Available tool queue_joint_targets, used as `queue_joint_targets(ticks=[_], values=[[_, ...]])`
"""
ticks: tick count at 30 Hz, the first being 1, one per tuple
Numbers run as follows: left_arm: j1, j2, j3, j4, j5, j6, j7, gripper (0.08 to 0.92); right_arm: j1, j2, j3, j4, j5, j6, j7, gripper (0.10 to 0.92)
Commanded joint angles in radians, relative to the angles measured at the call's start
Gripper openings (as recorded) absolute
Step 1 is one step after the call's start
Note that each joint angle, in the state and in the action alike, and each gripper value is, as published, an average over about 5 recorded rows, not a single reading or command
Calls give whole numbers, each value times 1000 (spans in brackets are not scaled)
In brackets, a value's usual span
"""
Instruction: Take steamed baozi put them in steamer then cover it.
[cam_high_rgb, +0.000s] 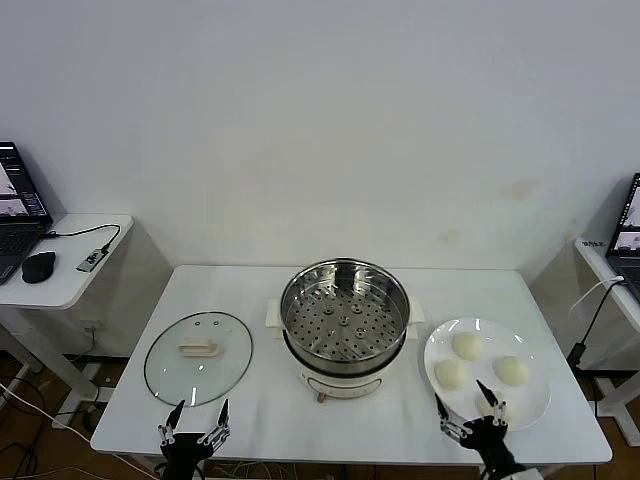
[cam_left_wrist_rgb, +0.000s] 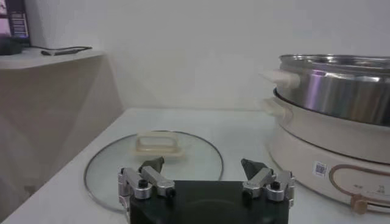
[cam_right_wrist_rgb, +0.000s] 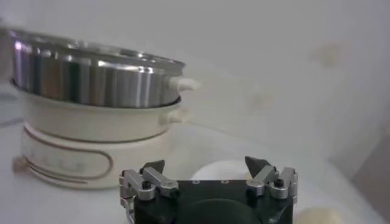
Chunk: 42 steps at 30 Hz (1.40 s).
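Note:
The steamer (cam_high_rgb: 345, 320) stands lidless mid-table, a steel pot with a perforated tray on a cream base; it also shows at the right of the left wrist view (cam_left_wrist_rgb: 335, 85) and the left of the right wrist view (cam_right_wrist_rgb: 91, 79). Its glass cover (cam_high_rgb: 198, 357) lies flat on the table to the left (cam_left_wrist_rgb: 116, 161). Several steamed baozi (cam_high_rgb: 465, 346) rest on a white plate (cam_high_rgb: 535, 400) to the right, one partly behind my right gripper. My left gripper (cam_high_rgb: 200, 412) (cam_left_wrist_rgb: 202, 163) hovers open at the table's front edge, just before the cover. My right gripper (cam_high_rgb: 458, 394) (cam_right_wrist_rgb: 205, 163) is open over the plate's near rim, a baozi (cam_right_wrist_rgb: 219, 171) ahead of it.
A low side table (cam_high_rgb: 70, 285) at the left holds a laptop (cam_high_rgb: 15, 210), a mouse (cam_high_rgb: 38, 266) and a cable. Another laptop (cam_high_rgb: 628, 230) sits on a stand at the right. The white wall runs close behind the main table (cam_high_rgb: 250, 290).

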<state>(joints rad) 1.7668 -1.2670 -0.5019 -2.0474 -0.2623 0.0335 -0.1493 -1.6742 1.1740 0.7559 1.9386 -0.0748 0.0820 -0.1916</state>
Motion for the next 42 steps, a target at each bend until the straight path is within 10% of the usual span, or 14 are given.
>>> queue_joint_targets(ticks=[1,24,42], values=[[-29,21,-1,-26,14,107,29,823,108,-210,121,-16,-314,-70,-121,823],[-43,17,-33,9,39,104,20,823,1042,-708,-714,-484,-231,-173,-864,823],[-51,24,-54,26,39,87,22,823,1390,-548,-1169,-732,-220,-170,-881,823]])
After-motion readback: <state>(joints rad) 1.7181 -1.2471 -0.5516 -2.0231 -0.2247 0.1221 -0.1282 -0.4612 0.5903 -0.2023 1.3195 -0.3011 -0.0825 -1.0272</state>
